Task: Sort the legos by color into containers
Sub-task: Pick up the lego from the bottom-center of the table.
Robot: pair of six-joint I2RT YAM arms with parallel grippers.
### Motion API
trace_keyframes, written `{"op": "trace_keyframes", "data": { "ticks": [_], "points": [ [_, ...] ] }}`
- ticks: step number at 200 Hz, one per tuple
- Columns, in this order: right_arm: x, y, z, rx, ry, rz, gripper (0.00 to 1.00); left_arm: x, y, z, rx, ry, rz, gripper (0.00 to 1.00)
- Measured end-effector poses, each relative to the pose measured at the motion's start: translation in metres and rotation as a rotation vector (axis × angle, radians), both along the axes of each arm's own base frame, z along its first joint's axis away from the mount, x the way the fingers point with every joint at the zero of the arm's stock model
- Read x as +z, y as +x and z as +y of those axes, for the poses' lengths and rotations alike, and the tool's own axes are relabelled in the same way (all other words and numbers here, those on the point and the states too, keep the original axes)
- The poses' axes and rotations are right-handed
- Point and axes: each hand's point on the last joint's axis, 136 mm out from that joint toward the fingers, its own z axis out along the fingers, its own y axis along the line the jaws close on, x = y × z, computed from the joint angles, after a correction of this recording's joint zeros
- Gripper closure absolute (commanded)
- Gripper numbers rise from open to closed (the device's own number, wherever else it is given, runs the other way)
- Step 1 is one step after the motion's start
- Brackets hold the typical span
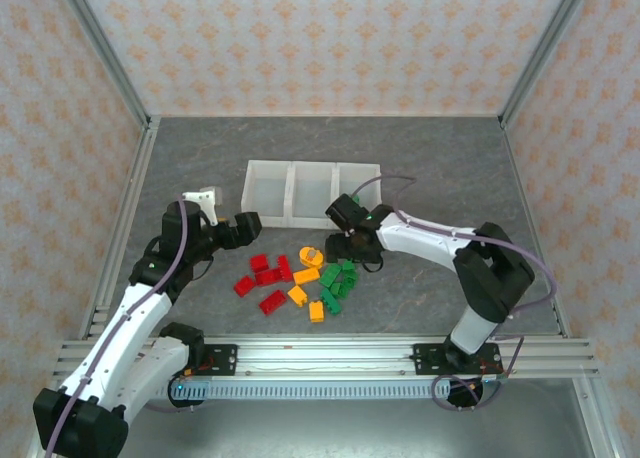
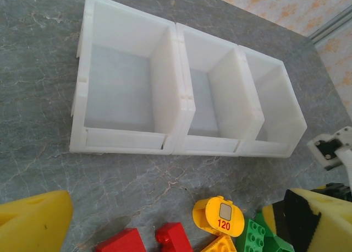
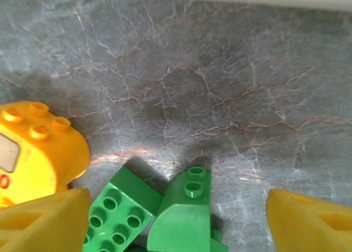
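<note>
Grey marbled tabletop [image 1: 450, 168], patterned beige walls [image 1: 320, 38], aluminium frame rail [image 1: 330, 356]

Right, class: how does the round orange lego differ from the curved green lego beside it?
Colour: the round orange lego is orange-yellow, the curved green lego green. Marking: the orange one bears a panel with red digits; the green one is plain. Studs: four show on the orange, two on the green. Both lie on the table, outside the containers.
</note>
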Motion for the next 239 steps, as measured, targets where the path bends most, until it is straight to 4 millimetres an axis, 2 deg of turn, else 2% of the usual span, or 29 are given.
{"op": "trace_keyframes", "data": {
  "ticks": [22, 69, 123, 155, 239],
  "points": [
    [-0.007, -0.004, 0.002, 0.012, -0.012, 0.017, 0.33, -0.003, 0.001, -0.001, -0.003, 0.000, 0.010, 0.01],
    [-0.015, -0.010, -0.003, -0.001, -0.025, 0.031, 0.45, -0.006, 0.000, -0.004, -0.019, -0.007, 0.028, 0.01],
    [-0.015, -0.009, -0.003, -0.013, 0.001, 0.007, 0.61, -0.006, 0.000, -0.005, -0.022, -0.009, 0.028, 0.01],
    [-0.020, -0.013, -0.012, -0.020, -0.024, 0.006, 0.64, -0.006, 0.000, -0.005, -0.020, -0.011, 0.029, 0.01],
    [-0.008, -0.019, -0.026, -0.032, -0.024, -0.037, 0.69, -0.006, 0.000, -0.005, -0.021, -0.012, 0.029, 0.01]
  ]
}}
